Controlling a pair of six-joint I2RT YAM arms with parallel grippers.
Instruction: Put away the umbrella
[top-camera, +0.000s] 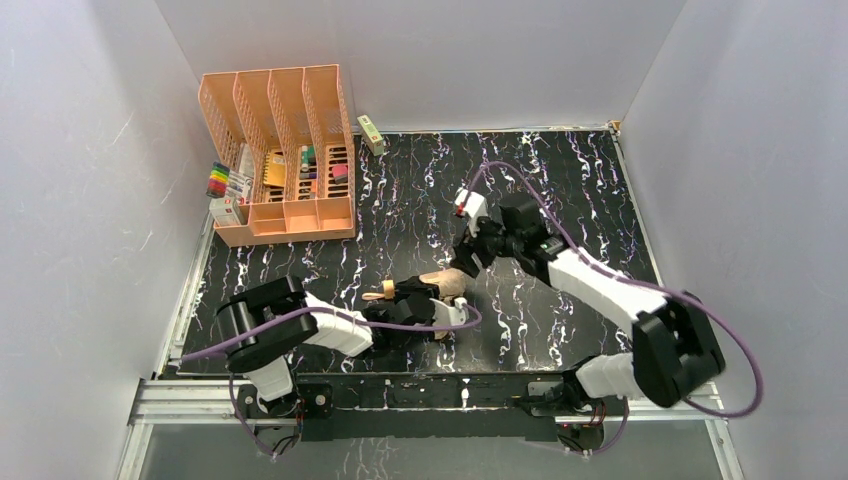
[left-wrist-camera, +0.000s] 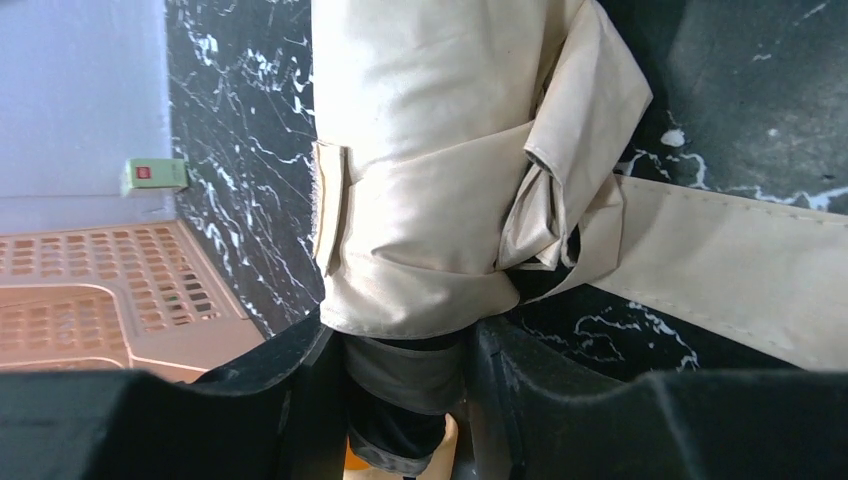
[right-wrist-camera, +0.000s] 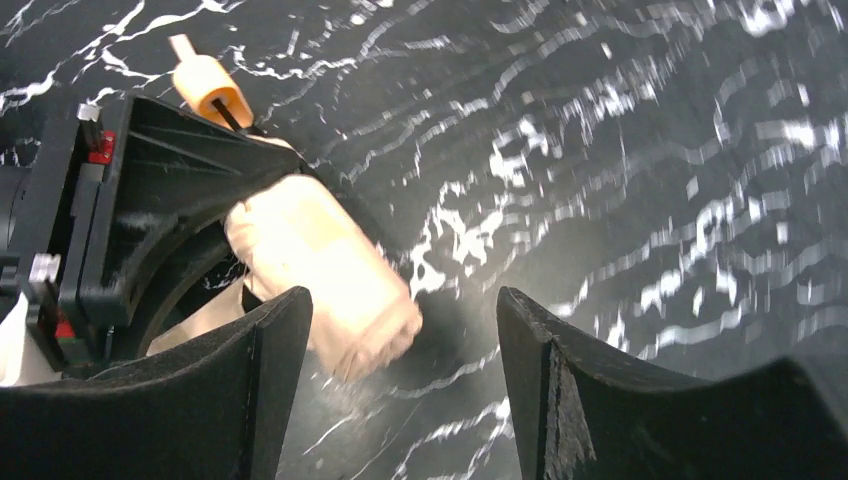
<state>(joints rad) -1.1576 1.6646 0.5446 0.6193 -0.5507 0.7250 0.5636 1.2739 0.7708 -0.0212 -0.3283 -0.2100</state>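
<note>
The umbrella (top-camera: 447, 284) is folded into a pale tan bundle and lies near the front middle of the black marbled table, its small tan handle (top-camera: 377, 294) pointing left. My left gripper (top-camera: 415, 306) is shut on it near the handle end. In the left wrist view the dark lower part of the umbrella (left-wrist-camera: 440, 180) sits squeezed between the jaws (left-wrist-camera: 400, 338), and its loose strap (left-wrist-camera: 740, 275) trails to the right. My right gripper (top-camera: 468, 258) hovers just beyond the umbrella's far end. It stands open (right-wrist-camera: 400, 305) with the umbrella (right-wrist-camera: 320, 265) in front of its left finger, untouched.
A peach-orange slotted organizer (top-camera: 285, 150) stands at the back left with markers (top-camera: 225, 180) beside it. A small green box (top-camera: 371, 133) leans near the back wall. White walls close in on three sides, and the arm bases line the near edge.
</note>
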